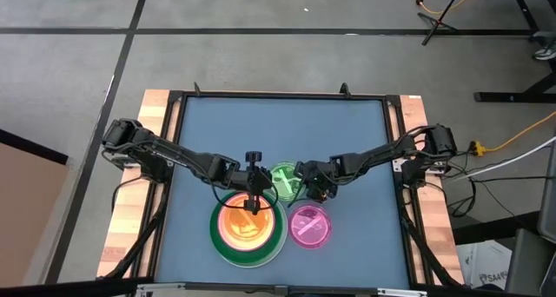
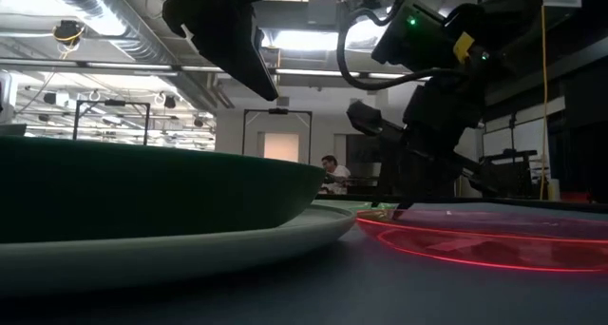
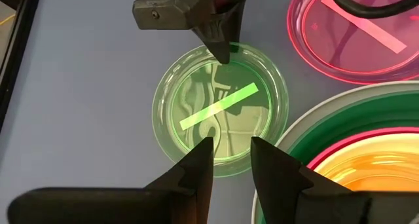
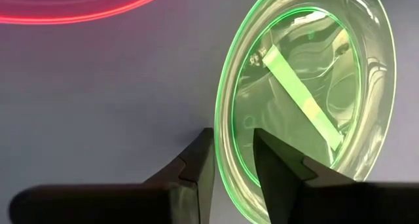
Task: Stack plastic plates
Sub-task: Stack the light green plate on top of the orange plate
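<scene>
A stack sits near the table's near edge. A large white plate is at the bottom, then dark green, a pink rim and orange on top. The small translucent green plate lies flat just beyond it. The small pink plate lies to the stack's right. My left gripper hangs open above the stack's far edge, raised clear. My right gripper is low at the green plate's right rim, fingers slightly apart. My right gripper comes down slanting from the table's right onto the green plate's right rim. One finger is outside the rim and one over the plate's inside. The plate lies flat on the table. I cannot tell whether the fingers touch the rim.
The blue table top has free room on its far half and along the left side. A raised dark frame borders it. The small pink plate lies close to the green plate and the stack. A person shows far off in the room.
</scene>
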